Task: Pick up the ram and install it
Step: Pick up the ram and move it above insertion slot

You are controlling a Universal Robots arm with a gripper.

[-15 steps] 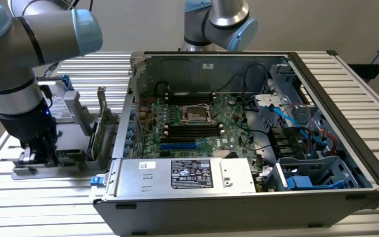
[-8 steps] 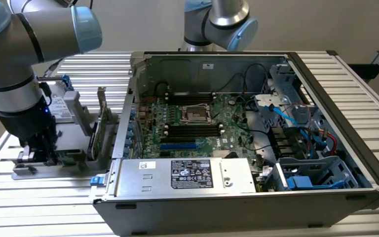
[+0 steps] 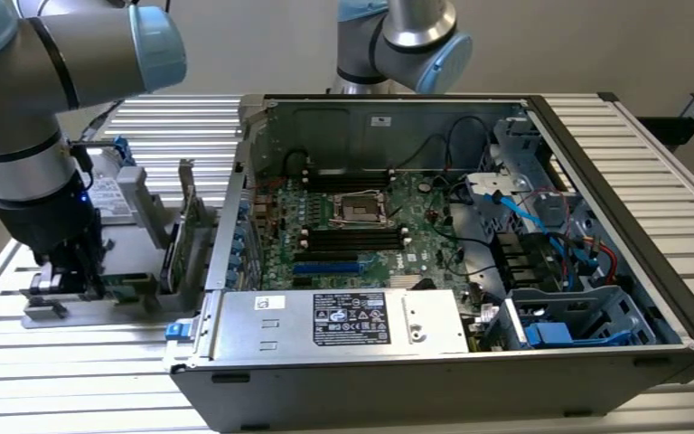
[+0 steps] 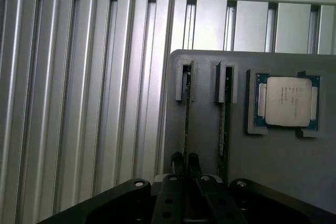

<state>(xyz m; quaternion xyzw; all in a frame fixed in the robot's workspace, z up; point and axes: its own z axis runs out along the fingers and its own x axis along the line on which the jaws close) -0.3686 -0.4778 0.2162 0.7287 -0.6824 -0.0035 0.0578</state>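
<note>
Wrist view: the pincer point(image 4: 186, 160) is positioned low over a grey holder tray point(image 4: 210, 61) that lies on a slatted aluminium table point(image 4: 79, 103). The ram point(image 4: 187, 114), seen edge-on, stands in a tray slot. It runs straight along the pincer's centre line, with its middle at the pincer. The pincer is clenched on the ram. A second stick point(image 4: 222, 124) stands parallel, just beside the pincer. A processor chip point(image 4: 286, 100) lies flat in its own recess, farther from the pincer on that same side.

Exterior view: the arm point(image 3: 33, 136) reaches steeply down, so that the pincer point(image 3: 76, 280) sits at the tray point(image 3: 118, 312). An upright expansion card point(image 3: 182, 235) stands near the pincer, between it and the open computer case point(image 3: 636, 181). Inside the case, well apart from the pincer toward the exterior view's right, are the motherboard point(image 3: 371, 217) and a labelled power supply point(image 3: 335, 321).
</note>
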